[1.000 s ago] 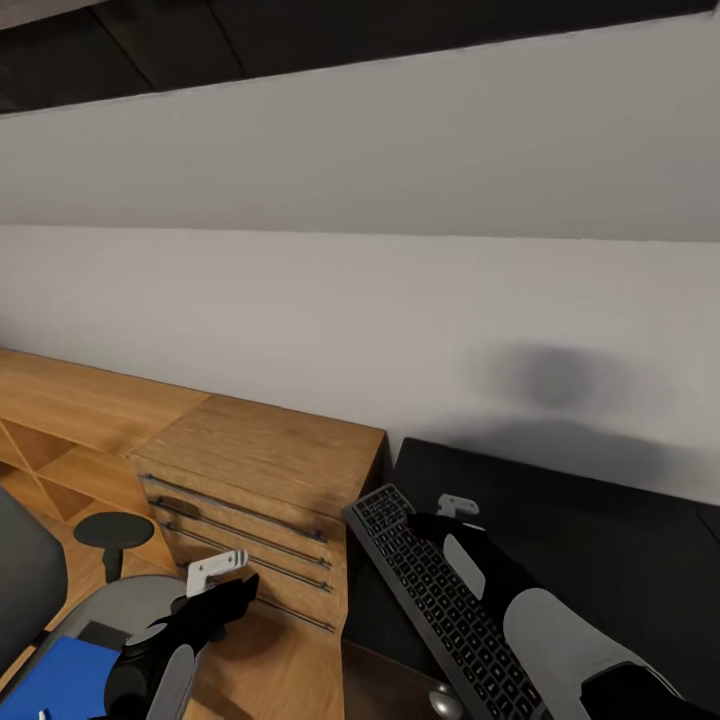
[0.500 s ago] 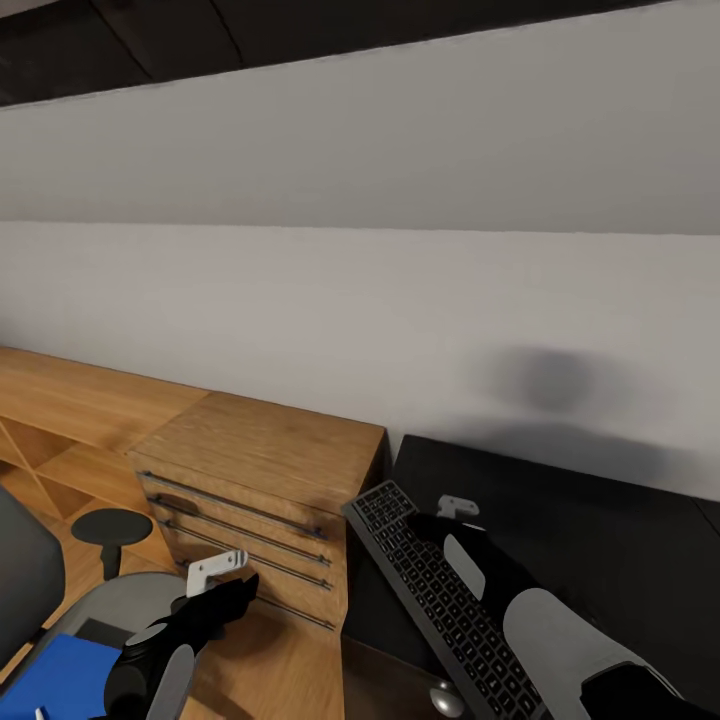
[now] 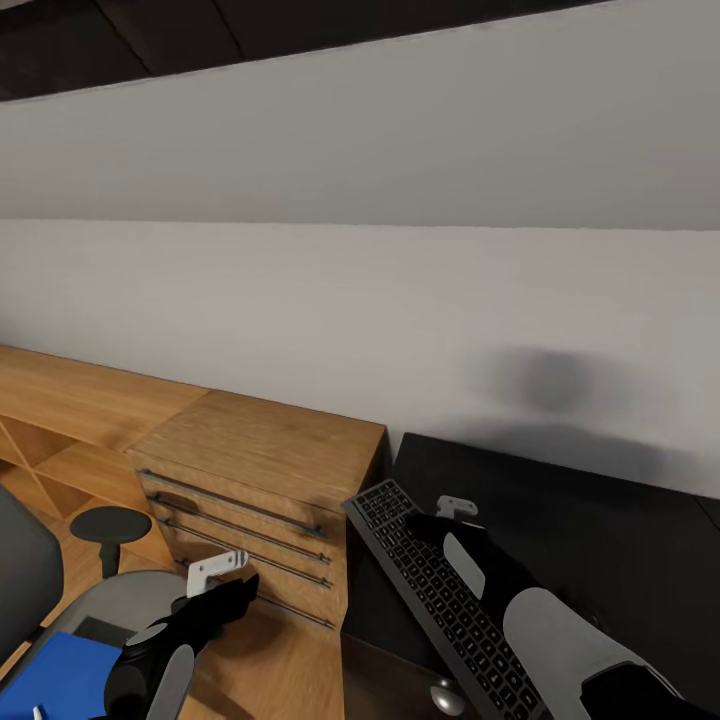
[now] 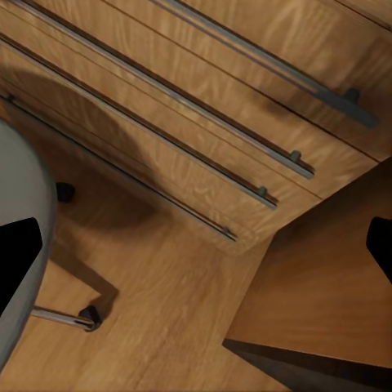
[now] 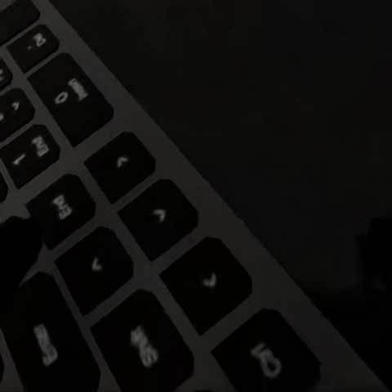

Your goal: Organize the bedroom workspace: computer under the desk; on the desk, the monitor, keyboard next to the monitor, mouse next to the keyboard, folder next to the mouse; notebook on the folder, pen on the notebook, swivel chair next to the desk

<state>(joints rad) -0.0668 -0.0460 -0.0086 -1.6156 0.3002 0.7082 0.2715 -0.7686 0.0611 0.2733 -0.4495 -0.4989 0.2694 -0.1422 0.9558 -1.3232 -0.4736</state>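
Still no change: right end effector (image 3: 452, 512) over keyboard (image 3: 440, 600).

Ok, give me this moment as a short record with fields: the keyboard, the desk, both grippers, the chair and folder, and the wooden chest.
keyboard: lies diagonally at the desk's left end, one corner past the edge
desk: glossy black top against the grey wall
right gripper: low over the keyboard's far right edge; grip unclear
left gripper: open, empty, in front of the chest's drawers
swivel chair: grey seat at lower left
folder: blue, on the chair seat
wooden chest: left of the desk, long bar handles
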